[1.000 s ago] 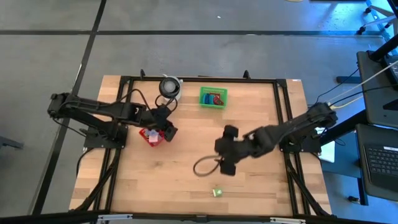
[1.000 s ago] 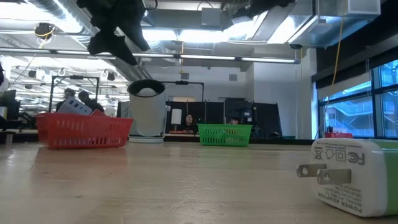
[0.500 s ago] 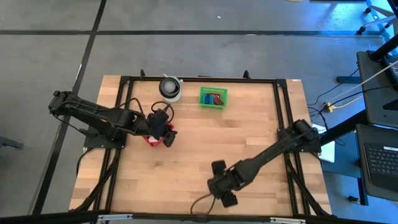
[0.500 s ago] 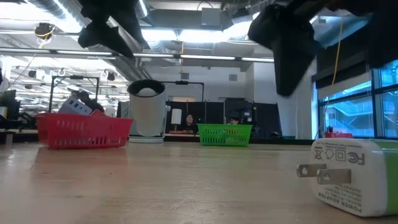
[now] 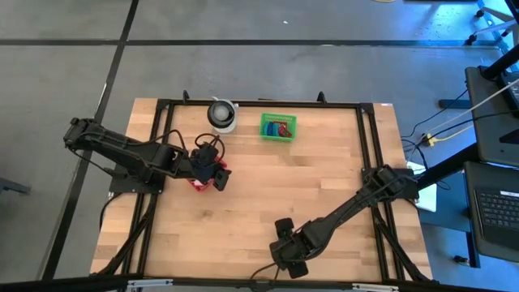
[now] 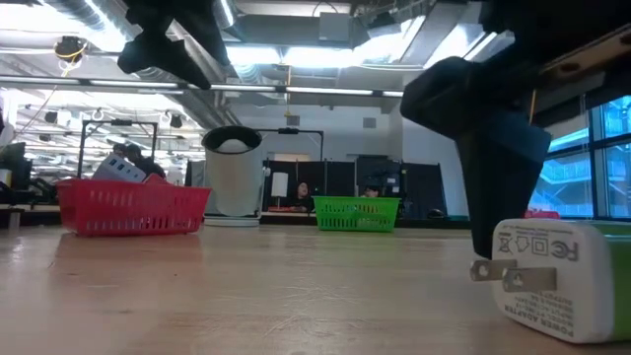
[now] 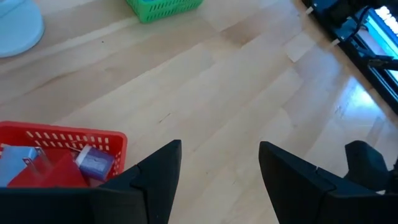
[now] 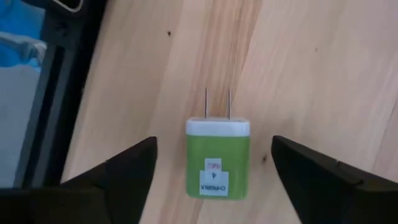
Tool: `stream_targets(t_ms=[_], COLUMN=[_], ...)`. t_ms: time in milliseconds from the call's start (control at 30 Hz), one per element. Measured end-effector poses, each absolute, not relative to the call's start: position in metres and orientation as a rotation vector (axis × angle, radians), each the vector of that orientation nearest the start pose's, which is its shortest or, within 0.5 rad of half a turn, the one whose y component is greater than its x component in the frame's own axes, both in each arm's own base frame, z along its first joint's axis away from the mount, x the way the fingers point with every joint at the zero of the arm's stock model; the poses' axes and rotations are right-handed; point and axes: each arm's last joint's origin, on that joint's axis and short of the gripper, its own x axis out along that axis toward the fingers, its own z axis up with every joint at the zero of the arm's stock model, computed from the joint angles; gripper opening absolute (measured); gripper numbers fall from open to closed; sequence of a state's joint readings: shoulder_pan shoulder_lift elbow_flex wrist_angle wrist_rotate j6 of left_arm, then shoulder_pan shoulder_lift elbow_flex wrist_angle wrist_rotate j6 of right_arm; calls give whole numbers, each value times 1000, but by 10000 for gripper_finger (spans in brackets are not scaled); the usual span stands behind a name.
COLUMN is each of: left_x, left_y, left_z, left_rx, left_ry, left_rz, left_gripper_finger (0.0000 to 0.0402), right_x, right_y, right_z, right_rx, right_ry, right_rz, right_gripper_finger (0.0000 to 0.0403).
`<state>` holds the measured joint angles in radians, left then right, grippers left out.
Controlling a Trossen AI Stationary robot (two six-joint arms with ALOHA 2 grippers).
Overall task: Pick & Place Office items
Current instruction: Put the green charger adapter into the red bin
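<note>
Green plug adapter [image 8: 217, 160]: small blocky charger, white face, two metal prongs, small label on body. Lies flat on table [image 5: 324, 186] near front edge, between fingers of right tool [image 8: 214, 177], which hangs above with jaws wide, not touching. Probably light, stiff, smooth plastic, could slip; best grip on two long flat sides, away from prongs. Left tool [image 7: 217, 177] is wide too, empty, just beside red basket [image 7: 62, 138] with pieces already inside.

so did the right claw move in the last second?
Yes. The right claw went from mid-table toward the near edge, away from the green basket, over the charger.
</note>
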<state>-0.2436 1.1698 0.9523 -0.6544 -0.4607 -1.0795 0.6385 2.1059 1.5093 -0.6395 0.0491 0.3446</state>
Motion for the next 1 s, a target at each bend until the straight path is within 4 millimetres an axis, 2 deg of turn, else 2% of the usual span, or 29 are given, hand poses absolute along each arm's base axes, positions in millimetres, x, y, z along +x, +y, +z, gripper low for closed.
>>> stream_targets(t_ms=[333, 533, 667, 833, 1000], left_x=[226, 226, 226, 226, 226], left_y=[-43, -43, -43, -43, -43], left_z=[280, 280, 280, 280, 280], left_rx=[-726, -708, -707, -707, -692], left_ry=[613, 618, 618, 619, 624], left_rz=[605, 598, 598, 597, 591], left_gripper_finger=[212, 212, 212, 212, 212], right_x=[342, 344, 345, 352, 356], right_y=[248, 245, 236, 209, 177], right_z=[152, 152, 161, 187, 227], right_rx=[-81, -46, -19, 11, 31], right_ry=[1238, 1242, 1250, 1208, 1070], right_rz=[238, 210, 176, 101, -25], right_gripper_finger=[130, 132, 132, 132, 132])
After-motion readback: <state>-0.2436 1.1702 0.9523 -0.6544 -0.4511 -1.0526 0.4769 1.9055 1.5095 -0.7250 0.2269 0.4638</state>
